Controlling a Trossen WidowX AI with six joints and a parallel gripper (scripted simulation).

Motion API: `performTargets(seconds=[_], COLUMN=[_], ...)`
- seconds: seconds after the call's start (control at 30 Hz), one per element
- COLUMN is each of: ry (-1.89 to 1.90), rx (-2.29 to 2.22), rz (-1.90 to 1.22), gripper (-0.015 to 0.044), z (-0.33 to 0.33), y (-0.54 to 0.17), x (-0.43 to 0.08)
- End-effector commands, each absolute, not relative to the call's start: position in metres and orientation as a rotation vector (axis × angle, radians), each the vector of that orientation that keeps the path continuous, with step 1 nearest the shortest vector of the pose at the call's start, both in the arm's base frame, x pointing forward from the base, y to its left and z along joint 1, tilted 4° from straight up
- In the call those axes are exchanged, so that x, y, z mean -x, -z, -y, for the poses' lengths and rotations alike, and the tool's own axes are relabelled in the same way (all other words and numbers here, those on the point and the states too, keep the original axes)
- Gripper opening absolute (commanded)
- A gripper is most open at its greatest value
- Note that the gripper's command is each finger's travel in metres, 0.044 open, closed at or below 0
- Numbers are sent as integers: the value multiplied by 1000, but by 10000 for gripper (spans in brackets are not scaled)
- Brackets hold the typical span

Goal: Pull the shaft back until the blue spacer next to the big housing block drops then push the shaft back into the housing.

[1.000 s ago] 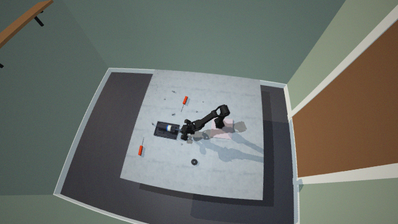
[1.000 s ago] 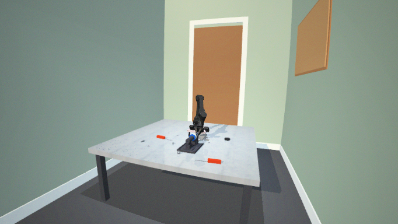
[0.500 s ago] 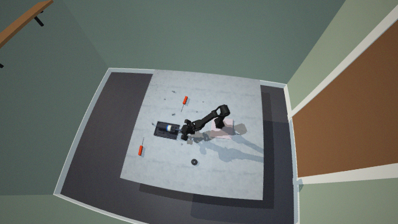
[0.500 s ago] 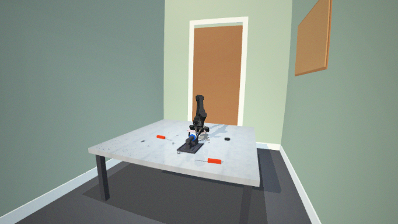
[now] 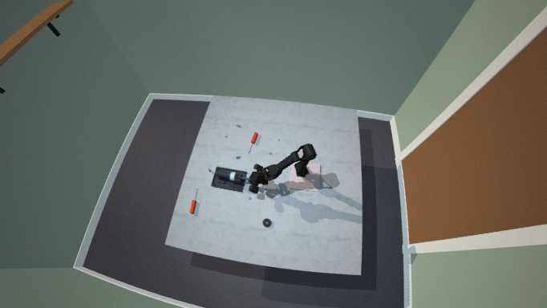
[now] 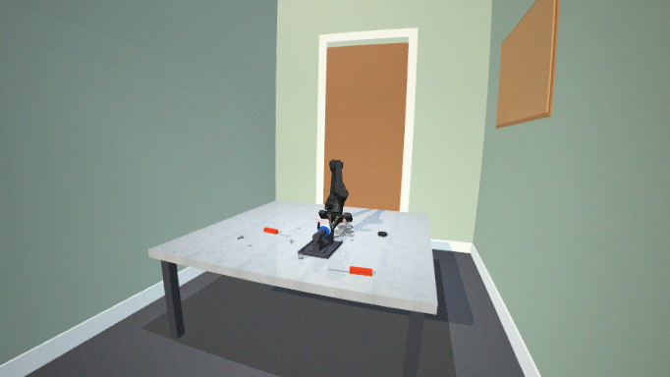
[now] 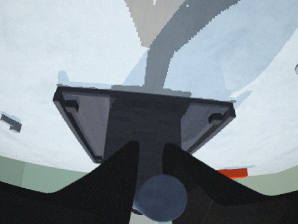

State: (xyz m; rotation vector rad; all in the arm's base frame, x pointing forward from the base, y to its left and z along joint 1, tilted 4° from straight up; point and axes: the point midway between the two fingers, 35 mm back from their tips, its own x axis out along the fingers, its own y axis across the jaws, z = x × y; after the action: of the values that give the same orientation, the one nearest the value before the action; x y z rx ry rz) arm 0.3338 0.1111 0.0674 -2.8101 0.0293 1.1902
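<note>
We see: gripper (image 5: 249, 179) (image 7: 150, 151) clamped on the shaft (image 7: 162, 198) | blue spacer (image 5: 229, 176) (image 6: 323, 227): up in the dark fixture (image 5: 228, 188) (image 6: 314, 254), beyond the fingers along the shaft's long axis (drawing back, we judge, means away from it)

In the wrist view, the round shaft end (image 7: 162, 198) hides any blue spacer behind it.

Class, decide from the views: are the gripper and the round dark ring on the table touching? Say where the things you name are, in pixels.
Apart: the top view shows bare tabletop between gripper (image 5: 249, 184) (image 7: 151, 150) and ring (image 5: 267, 222) (image 6: 382, 234).
</note>
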Motion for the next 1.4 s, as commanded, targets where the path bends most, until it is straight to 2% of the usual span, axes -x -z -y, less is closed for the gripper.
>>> performTargets(seconds=[0.0, 1.37], ry=[-1189, -1189], rx=[2806, 2806], rz=[-33, -33], gripper=[0, 0], z=[-111, -111], y=[-67, -67], x=[-333, -329])
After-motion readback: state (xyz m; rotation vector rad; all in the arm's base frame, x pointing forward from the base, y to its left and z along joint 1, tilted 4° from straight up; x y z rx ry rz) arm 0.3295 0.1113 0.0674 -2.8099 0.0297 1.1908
